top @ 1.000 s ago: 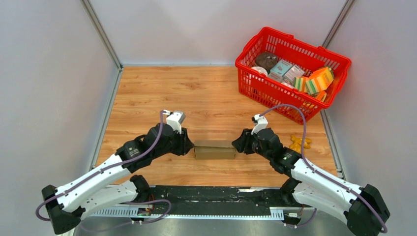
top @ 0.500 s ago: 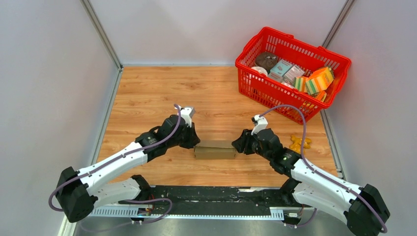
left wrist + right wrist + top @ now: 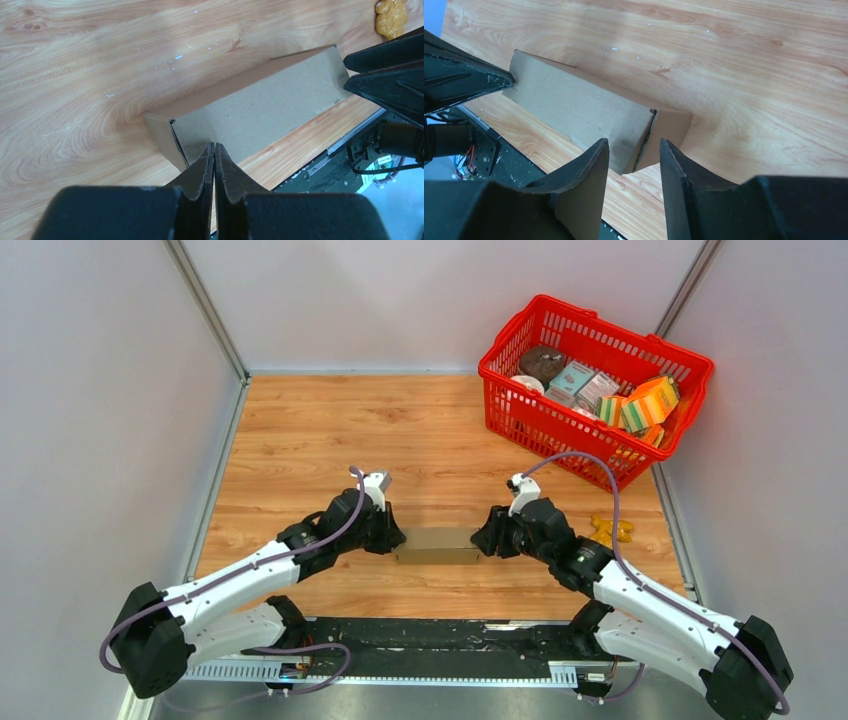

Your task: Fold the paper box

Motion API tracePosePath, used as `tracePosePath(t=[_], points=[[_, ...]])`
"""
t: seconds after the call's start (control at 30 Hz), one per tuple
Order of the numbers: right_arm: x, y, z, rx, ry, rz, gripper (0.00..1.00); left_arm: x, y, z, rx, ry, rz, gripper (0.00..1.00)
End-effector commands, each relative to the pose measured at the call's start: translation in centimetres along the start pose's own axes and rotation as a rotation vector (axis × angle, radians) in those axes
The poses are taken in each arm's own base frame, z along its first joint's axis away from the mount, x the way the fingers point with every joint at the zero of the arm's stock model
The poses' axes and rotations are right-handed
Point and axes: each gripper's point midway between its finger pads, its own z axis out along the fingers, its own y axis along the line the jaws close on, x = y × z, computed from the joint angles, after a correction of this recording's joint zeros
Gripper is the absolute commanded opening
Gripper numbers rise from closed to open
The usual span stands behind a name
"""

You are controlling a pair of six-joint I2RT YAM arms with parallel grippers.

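Note:
The paper box (image 3: 437, 545) is a small long brown cardboard box lying on the wooden table between the two arms. My left gripper (image 3: 397, 539) is shut, its tips pressed against the box's left end; in the left wrist view the closed tips (image 3: 214, 146) touch the box's face (image 3: 260, 107) near the end flap. My right gripper (image 3: 480, 539) is open at the box's right end. In the right wrist view its fingers (image 3: 596, 160) straddle the box's end corner (image 3: 659, 135) without closing on it.
A red basket (image 3: 590, 380) of colourful packages stands at the back right. A small orange object (image 3: 608, 531) lies on the table right of the right arm. Grey walls stand on both sides, and a black rail (image 3: 420, 640) runs along the near edge.
My left arm swung in and lowered until its shut tips met the box's left end. The box now looks flatter. My right gripper barely moved.

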Motion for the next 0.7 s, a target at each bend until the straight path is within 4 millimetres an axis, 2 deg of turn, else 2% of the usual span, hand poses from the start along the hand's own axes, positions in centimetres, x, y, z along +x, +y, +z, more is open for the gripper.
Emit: tracePosePath(t=[0.0, 0.1, 0.17, 0.33, 0.4, 0.43, 0.47, 0.57, 0.67], points=[[-0.5, 1.5, -0.5, -0.053, 0.014, -0.030, 0.44, 1.2, 1.2, -0.1, -0.033, 0.024, 0.001, 0.09], [0.9, 0.5, 0.1, -0.037, 0.033, -0.017, 0.41, 1.7, 1.7, -0.1, -0.040, 0.027, -0.004, 0.09], [2.2, 0.0, 0.4, -0.032, 0.064, 0.004, 0.36, 2.0, 1.9, -0.1, -0.046, 0.030, -0.007, 0.09], [3.8, -1.0, 0.8, -0.020, 0.090, 0.029, 0.32, 2.5, 2.2, -0.3, -0.048, 0.034, -0.010, 0.09], [4.0, -1.3, 0.8, -0.006, 0.095, 0.031, 0.32, 2.0, 1.8, -0.7, -0.037, 0.022, -0.010, 0.12], [4.0, -1.3, 0.8, -0.005, 0.097, 0.031, 0.31, 1.7, 1.6, -1.0, -0.028, 0.011, -0.003, 0.15], [4.1, -1.4, 0.7, -0.002, 0.100, 0.031, 0.31, 1.0, 1.1, -1.7, -0.018, -0.008, 0.002, 0.26], [4.0, -0.8, 0.6, -0.031, 0.107, 0.031, 0.31, -0.9, 0.8, -3.5, -0.031, -0.067, 0.032, 0.47], [4.1, -0.6, 0.5, -0.052, 0.109, 0.018, 0.31, -1.9, 1.3, -4.8, -0.057, -0.088, 0.046, 0.58]])
